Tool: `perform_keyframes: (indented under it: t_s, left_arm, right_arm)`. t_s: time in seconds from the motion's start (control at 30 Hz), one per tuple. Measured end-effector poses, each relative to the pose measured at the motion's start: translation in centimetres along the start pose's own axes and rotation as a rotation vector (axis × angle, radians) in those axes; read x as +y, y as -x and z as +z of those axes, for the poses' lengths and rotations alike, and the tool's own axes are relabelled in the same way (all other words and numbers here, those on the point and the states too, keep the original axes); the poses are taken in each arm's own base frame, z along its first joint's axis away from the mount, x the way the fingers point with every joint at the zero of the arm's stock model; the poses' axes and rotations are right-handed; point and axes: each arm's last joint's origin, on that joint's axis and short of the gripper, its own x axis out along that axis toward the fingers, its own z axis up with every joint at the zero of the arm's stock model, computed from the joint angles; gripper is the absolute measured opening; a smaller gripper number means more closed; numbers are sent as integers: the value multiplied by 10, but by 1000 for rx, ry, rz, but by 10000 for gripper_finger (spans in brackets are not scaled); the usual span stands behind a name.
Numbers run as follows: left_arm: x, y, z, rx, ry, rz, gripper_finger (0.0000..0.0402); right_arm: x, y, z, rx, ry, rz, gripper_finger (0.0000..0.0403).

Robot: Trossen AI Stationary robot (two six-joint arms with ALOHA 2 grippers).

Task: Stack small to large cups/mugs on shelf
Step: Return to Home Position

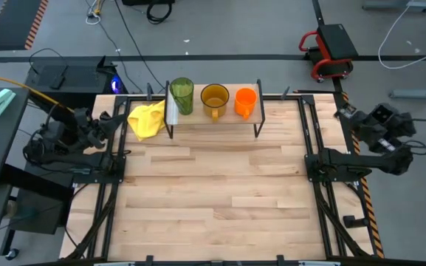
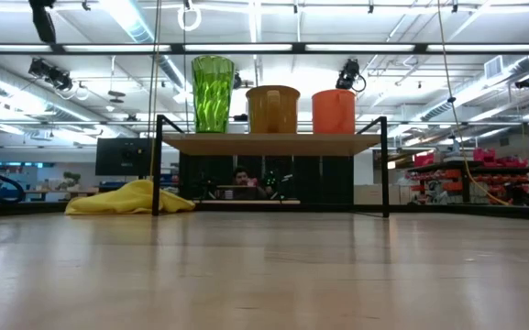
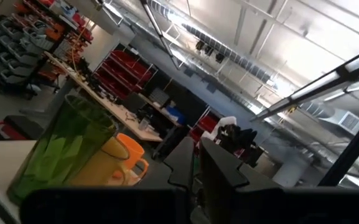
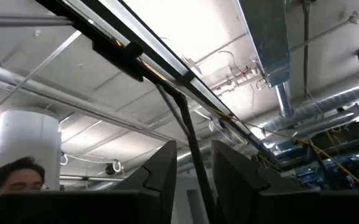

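Note:
Three vessels stand in a row on the shelf's wooden top (image 1: 198, 118) at the table's far edge. From left to right they are the tall green tumbler (image 1: 181, 96) (image 2: 213, 93) (image 3: 61, 152), the yellow-brown mug (image 1: 215, 100) (image 2: 272, 109) and the small orange mug (image 1: 245, 102) (image 2: 334, 111). Each rests upright on its base. My left gripper (image 1: 111, 120) (image 3: 196, 171) is moving, shut, at the table's left edge, level with the shelf. My right gripper (image 1: 344, 113) (image 4: 195, 180) is moving at the table's right edge, slightly open and pointing up.
A crumpled yellow cloth (image 1: 147, 120) (image 2: 131, 199) lies on the table beside the shelf's left legs, between the shelf and my left gripper. Black frame rails (image 1: 312, 159) run along both table sides. A person (image 2: 242, 179) sits beyond the far edge.

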Motion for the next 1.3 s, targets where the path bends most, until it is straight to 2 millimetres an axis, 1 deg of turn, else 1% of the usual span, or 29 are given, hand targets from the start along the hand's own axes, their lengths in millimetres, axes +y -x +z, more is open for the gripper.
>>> perform_keyframes:
  t_s: [0.13,0.23,0.37,0.47,0.6,0.73,1.0,1.13,1.2,1.3]
  left_arm:
    - [6,1,-9,6,16,11,30]
    - [8,-1,-15,22,26,24,25]
    - [13,-3,-27,50,35,41,23]
    - [17,-4,-34,65,50,50,27]
    - [22,-5,-45,92,58,63,33]
    - [26,-6,-55,134,42,50,36]
    - [42,-8,-86,213,-16,85,26]
    - [50,-8,-100,247,-81,103,27]
    - [54,-7,-106,265,-111,112,29]
    - [62,-6,-118,295,-147,128,34]
  right_arm:
    - [-11,7,-17,-52,18,2,107]
    - [-21,9,-34,-26,-49,13,105]
    - [-30,15,-51,-70,-68,41,106]
    - [-39,21,-66,-56,-91,37,107]
    - [-48,26,-82,-24,-134,12,106]
    - [-51,28,-87,-13,-127,2,106]
    - [-65,37,-111,74,-155,-72,107]
    - [-69,40,-119,101,-143,-103,107]
    - [-71,40,-122,136,-139,-127,107]
    - [-77,43,-132,232,-157,-200,108]
